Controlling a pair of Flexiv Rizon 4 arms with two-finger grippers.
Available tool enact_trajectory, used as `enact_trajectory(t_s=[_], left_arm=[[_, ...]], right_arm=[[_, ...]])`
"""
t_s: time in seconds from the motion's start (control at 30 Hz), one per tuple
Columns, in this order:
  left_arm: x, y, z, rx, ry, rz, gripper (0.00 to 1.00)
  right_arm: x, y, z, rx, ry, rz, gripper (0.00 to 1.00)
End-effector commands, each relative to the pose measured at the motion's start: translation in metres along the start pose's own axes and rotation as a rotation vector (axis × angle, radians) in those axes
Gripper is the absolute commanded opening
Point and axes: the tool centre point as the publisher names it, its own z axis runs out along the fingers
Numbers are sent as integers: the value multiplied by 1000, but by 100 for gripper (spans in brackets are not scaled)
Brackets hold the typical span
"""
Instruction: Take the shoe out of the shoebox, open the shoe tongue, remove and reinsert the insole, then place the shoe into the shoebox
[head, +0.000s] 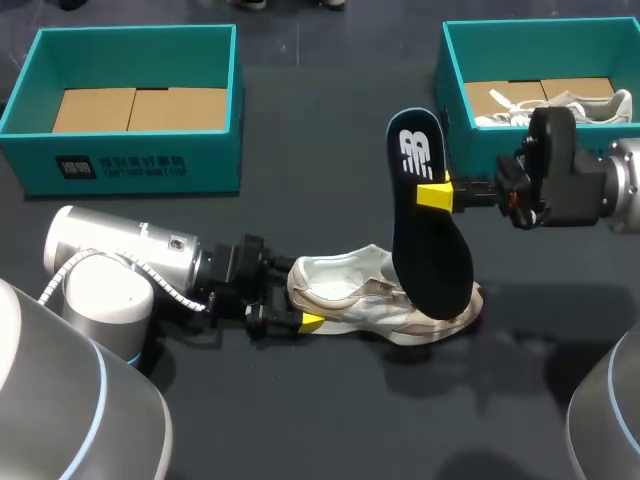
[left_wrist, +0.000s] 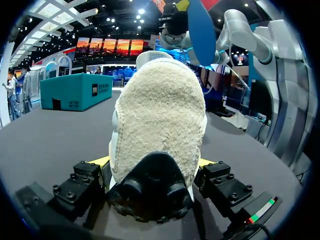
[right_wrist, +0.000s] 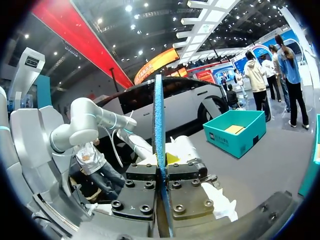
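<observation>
The shoe (head: 375, 300) rests on the bench (head: 330, 400), out of any box. The left tool (head: 295, 297) is closed on the shoe's heel, one yellow tip on each side of it, as the left wrist view shows. I judge that this grip pins the shoe so it neither slides nor lifts while the other arm works.

Above the shoe, the right tool (head: 437, 195) is clamped on the insole (head: 430, 250) partway along its edge. It holds the insole steeply upright, with the lower end in the air above the shoe. Held like that, the insole is clear of the shoe's opening. The step in hand looks like lifting it away after drawing it out or bringing it back to feed it in, but which of the two cannot be told.

The insole's lower end covers the front of the shoe in the head view, but that end hangs clear above it. The tongue is hidden too. In the right wrist view the insole shows only edge-on.

Well behind the shoe on its heel side stands a box (head: 200, 150) showing only a cardboard floor. The other box (head: 452, 70), behind the shoe's toe side, holds a second shoe (head: 590, 105), partly cut off by the right arm.
</observation>
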Motion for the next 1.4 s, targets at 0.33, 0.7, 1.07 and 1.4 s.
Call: enact_trajectory(t_s=[0.33,0.7,1.07,1.4], left_arm=[[3,3,0,0,-2,0,0],[5,3,-1,-6,-3,10,0],[8,2,-10,-22,2,5,100],[7,2,-27,-76,-41,7,100]], right_arm=[[27,-18,-11,-51,-78,73,0],[27,-18,-11,-51,-78,73,0],[27,-18,-11,-51,-78,73,0],[27,-18,-11,-51,-78,73,0]])
